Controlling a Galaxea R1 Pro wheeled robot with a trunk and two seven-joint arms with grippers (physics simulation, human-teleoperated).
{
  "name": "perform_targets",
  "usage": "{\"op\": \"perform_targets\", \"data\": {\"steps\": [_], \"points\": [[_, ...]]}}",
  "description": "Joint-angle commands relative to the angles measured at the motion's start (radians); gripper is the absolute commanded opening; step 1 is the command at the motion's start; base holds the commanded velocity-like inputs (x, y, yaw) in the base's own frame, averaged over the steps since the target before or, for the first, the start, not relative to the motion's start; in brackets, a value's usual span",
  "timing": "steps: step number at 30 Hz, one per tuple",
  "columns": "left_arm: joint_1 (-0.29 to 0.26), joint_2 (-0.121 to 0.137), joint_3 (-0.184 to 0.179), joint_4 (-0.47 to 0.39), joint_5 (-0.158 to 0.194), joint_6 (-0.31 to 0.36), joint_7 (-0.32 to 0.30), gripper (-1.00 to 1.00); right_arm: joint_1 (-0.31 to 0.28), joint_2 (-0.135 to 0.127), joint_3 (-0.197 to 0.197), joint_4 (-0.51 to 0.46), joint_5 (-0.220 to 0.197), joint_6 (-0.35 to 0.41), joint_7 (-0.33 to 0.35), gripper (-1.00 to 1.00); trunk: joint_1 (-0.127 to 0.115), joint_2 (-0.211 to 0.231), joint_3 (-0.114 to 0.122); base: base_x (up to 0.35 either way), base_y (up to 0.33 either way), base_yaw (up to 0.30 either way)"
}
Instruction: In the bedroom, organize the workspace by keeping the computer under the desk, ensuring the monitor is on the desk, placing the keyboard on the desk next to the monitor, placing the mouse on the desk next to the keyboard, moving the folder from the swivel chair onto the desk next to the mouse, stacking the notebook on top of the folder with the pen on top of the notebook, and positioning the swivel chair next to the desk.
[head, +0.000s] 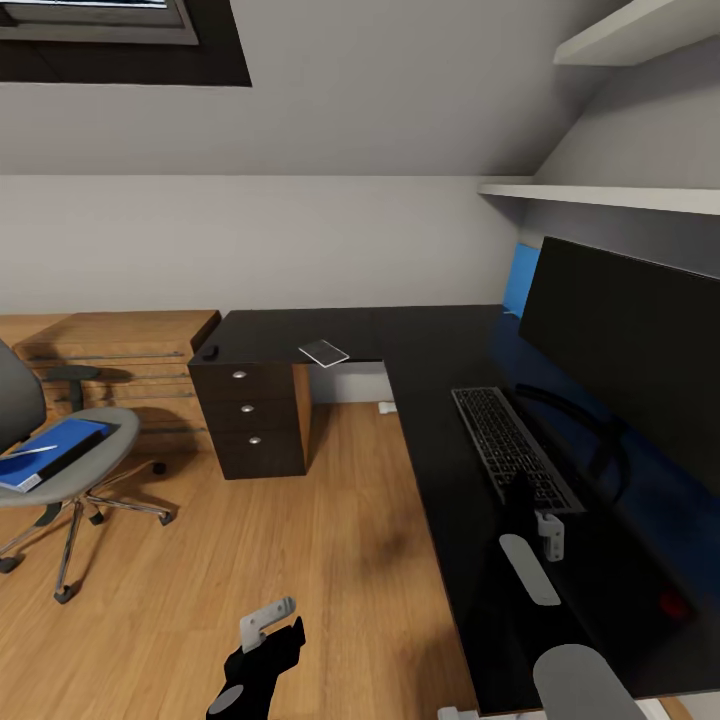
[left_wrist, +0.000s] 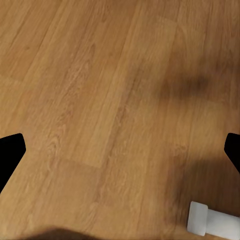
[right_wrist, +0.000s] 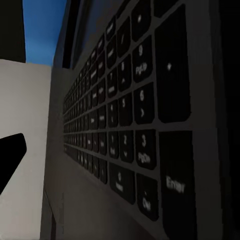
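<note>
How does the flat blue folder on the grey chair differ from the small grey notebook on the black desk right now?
The flat bright blue folder lies on the grey swivel chair seat; the small flat grey notebook lies on the glossy black desk. The folder is blue with a dark spine and clearly larger; the notebook is grey with a pale edge. A thin whitish pen rests on the folder; nothing rests on the notebook. Both lie flat.

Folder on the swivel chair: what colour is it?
Bright blue folder, clearest in the head view.
</note>
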Motion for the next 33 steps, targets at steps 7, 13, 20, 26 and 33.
{"op": "perform_targets", "data": {"steps": [7, 13, 20, 26, 33], "points": [[-0.001, 0.001, -0.003, -0.001, 0.008, -0.007, 0.004, 1.00, 0.000, 0.001, -0.002, 0.000, -0.010, -0.002, -0.005, 1.00, 0.000, -0.001, -0.001, -0.106, -0.105, 0.000], [-0.001, 0.001, -0.003, -0.001, 0.008, -0.007, 0.005, 1.00, 0.000, 0.001, -0.002, 0.001, -0.010, -0.002, -0.005, 1.00, 0.000, -0.001, -0.001, -0.028, -0.026, 0.000], [-0.001, 0.001, -0.003, -0.001, 0.008, -0.007, 0.005, 1.00, 0.000, 0.001, -0.001, 0.001, -0.009, -0.002, -0.005, 1.00, 0.000, -0.001, -0.001, -0.183, -0.045, 0.000], [-0.001, 0.001, -0.003, -0.001, 0.009, -0.007, 0.005, 1.00, 0.000, 0.001, -0.001, 0.001, -0.009, -0.002, -0.006, 1.00, 0.000, -0.001, -0.001, -0.101, -0.014, 0.000], [-0.001, 0.000, -0.004, -0.001, 0.010, -0.007, 0.004, 1.00, 0.000, 0.001, -0.001, -0.002, -0.010, -0.002, -0.006, 1.00, 0.000, -0.001, -0.001, -0.143, -0.002, 0.000]]}}
